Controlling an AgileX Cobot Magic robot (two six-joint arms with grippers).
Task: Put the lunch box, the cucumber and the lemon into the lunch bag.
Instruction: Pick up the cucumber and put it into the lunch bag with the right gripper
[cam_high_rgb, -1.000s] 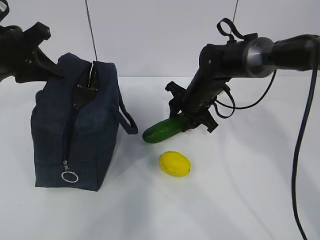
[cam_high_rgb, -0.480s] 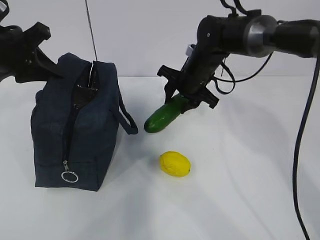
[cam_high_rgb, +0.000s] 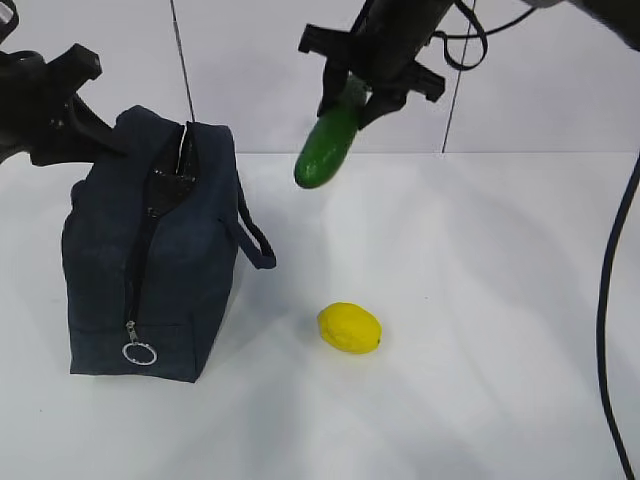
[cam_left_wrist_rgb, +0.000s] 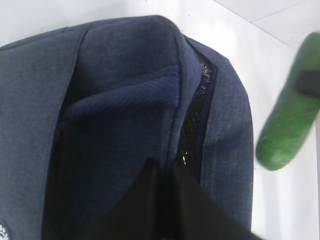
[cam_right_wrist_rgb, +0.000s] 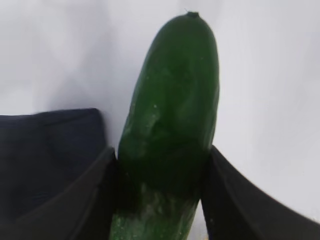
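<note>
Exterior view: the bag is seen standing upright at the table's left, its zipper run down so the top gapes; the inside looks dark, and contents, the lunch box included, cannot be made out. The bag's upper back edge is met by the left gripper, whose jaws are shut. The cucumber is held in the air right of the bag, tip slanting down, clamped at its upper end by the right gripper. Stiff, glossy and likely slippery, it is best gripped mid-body. The lemon lies on the table, firm, round, prone to roll.
</note>
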